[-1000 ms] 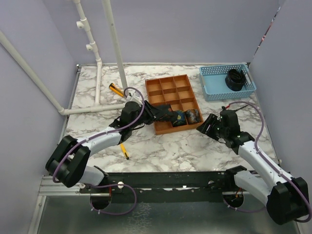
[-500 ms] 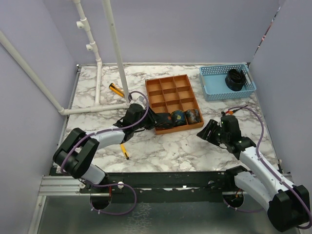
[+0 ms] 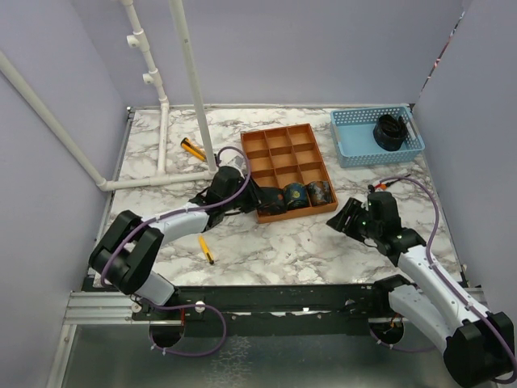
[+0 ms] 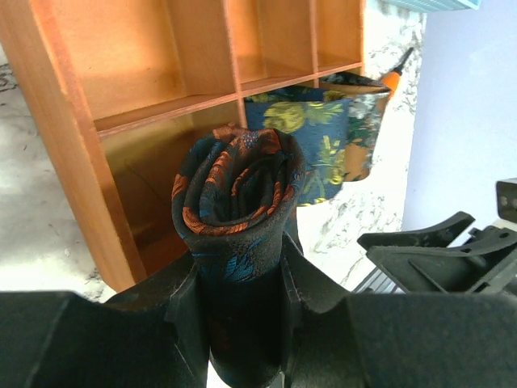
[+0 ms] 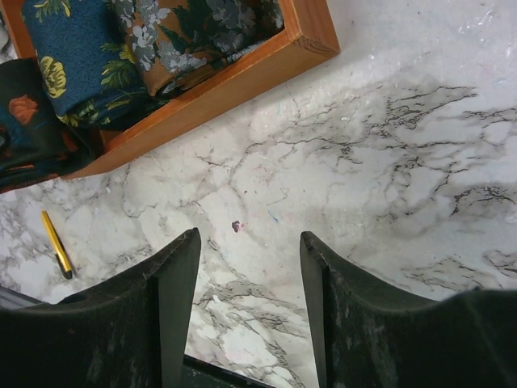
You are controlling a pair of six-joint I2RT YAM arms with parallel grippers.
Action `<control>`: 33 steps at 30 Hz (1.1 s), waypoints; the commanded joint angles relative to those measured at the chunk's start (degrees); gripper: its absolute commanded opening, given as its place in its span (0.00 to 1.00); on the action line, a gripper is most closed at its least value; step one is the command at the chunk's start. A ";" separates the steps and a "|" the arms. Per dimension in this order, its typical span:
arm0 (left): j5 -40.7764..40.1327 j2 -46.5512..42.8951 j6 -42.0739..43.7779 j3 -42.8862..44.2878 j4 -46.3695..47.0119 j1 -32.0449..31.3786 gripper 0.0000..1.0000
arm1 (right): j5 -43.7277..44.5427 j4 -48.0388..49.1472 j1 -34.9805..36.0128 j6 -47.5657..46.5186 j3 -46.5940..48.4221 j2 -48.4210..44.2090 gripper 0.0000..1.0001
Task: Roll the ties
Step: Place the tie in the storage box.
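Observation:
My left gripper point(image 3: 253, 196) point(image 4: 239, 271) is shut on a rolled tie point(image 4: 237, 190), dark with orange and blue patterning. It holds the roll at the front-left compartment of the orange wooden tray point(image 3: 260, 162). The held tie point(image 3: 269, 197) looks like a dark lump in the top view. Two more coiled ties sit in the tray's front row: a blue one with yellow flowers point(image 3: 295, 195) point(image 4: 311, 145) point(image 5: 73, 56) and a brown floral one point(image 3: 321, 191) point(image 5: 194, 32). My right gripper point(image 3: 349, 217) point(image 5: 249, 242) is open and empty over bare marble, just right of the tray's front corner point(image 5: 311, 32).
A blue basket point(image 3: 355, 145) holding a black object point(image 3: 391, 132) stands at the back right. White pipes point(image 3: 190, 77) rise at the back left. An orange marker point(image 3: 192, 149) lies by them. A yellow pen point(image 3: 207, 249) point(image 5: 56, 242) lies on the marble near my left arm.
My left gripper has moved down at the tray's front-left compartment, still holding the roll. My right gripper has pulled slightly toward the near edge.

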 commanded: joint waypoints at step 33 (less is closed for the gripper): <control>-2.69 3.57 7.79 9.28 -9.02 -0.26 0.00 | 1.26 -2.31 0.22 0.47 -0.52 -2.32 0.54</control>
